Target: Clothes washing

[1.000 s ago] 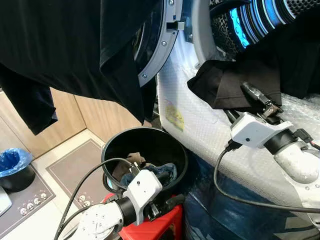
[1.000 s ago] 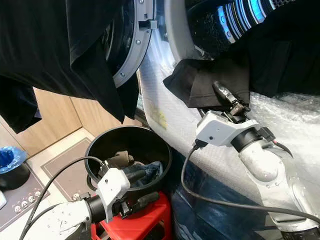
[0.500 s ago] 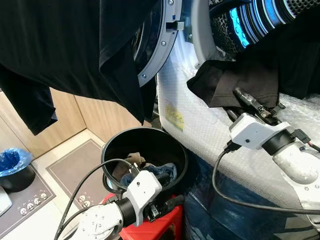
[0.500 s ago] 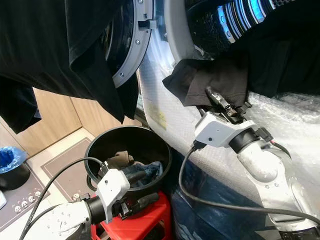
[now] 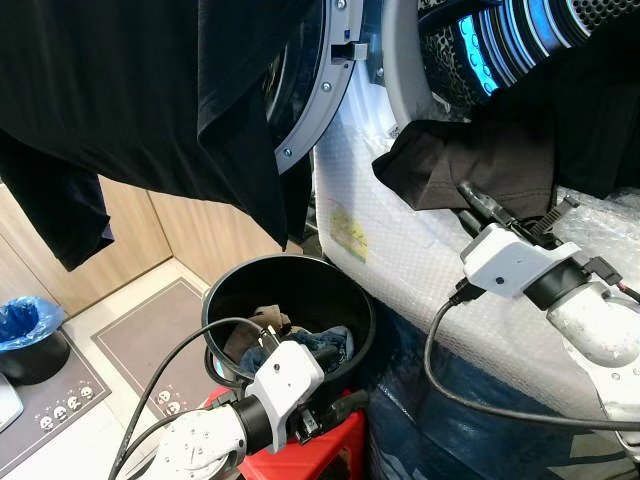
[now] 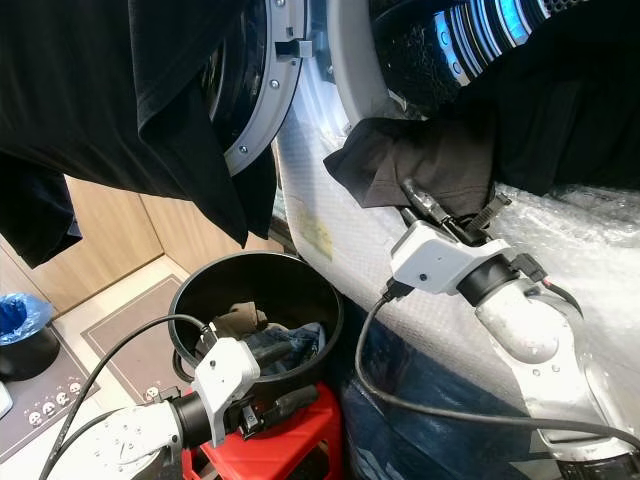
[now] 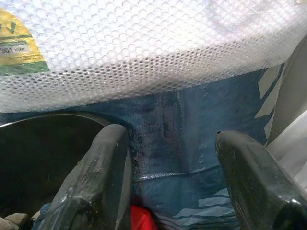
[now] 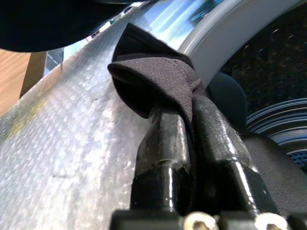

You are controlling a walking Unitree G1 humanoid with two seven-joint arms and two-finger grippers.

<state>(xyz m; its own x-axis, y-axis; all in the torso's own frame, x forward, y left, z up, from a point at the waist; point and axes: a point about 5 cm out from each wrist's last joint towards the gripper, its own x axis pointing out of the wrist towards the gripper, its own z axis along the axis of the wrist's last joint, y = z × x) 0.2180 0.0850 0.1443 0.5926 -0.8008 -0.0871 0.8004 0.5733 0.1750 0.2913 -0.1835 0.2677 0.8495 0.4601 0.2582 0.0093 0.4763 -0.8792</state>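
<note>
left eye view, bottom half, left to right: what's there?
Blue-lined bin → left hand → black bucket of clothes → yellow sticker → right hand, shut on the dark garment.

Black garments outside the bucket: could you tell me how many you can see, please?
2: one black garment draped over the open washer door, another hanging from the drum opening, pinched by the right tool. More may be hidden.

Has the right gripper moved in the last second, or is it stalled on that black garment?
Yes. The right gripper, shut on the black garment, has crept up and leftward along the bubble-wrapped washer front, toward the grey drum rim.
</note>
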